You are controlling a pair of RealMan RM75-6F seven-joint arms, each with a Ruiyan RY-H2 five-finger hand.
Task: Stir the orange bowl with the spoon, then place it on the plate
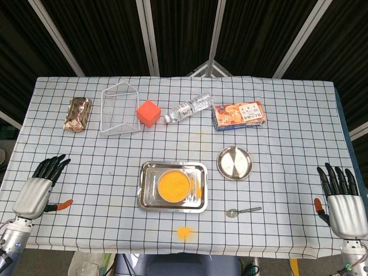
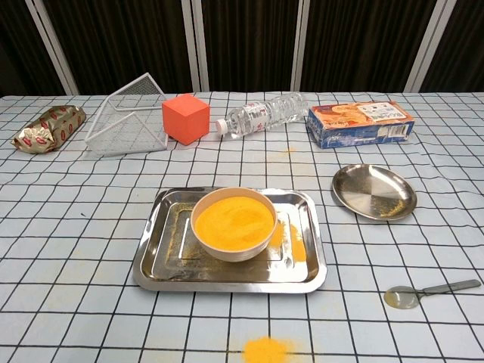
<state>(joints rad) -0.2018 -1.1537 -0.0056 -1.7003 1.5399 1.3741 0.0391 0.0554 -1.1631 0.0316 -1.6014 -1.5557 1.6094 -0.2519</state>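
Observation:
An orange bowl [image 1: 174,185] [image 2: 233,222] full of orange powder sits in a steel tray [image 1: 147,198] [image 2: 155,265] near the table's front centre. A metal spoon [image 1: 243,211] [image 2: 431,292] lies on the cloth right of the tray, bowl end to the left. A round steel plate [image 1: 234,163] [image 2: 374,192] rests behind the spoon. My left hand [image 1: 40,187] hovers at the front left edge, fingers spread, holding nothing. My right hand [image 1: 341,198] is at the front right edge, fingers apart and empty, well right of the spoon. Neither hand shows in the chest view.
Along the back stand a snack packet [image 1: 77,114], a white wire basket [image 1: 119,109], an orange cube [image 1: 148,113], a lying plastic bottle [image 1: 188,107] and a biscuit box [image 1: 239,115]. Spilled orange powder [image 1: 184,232] lies in front of the tray.

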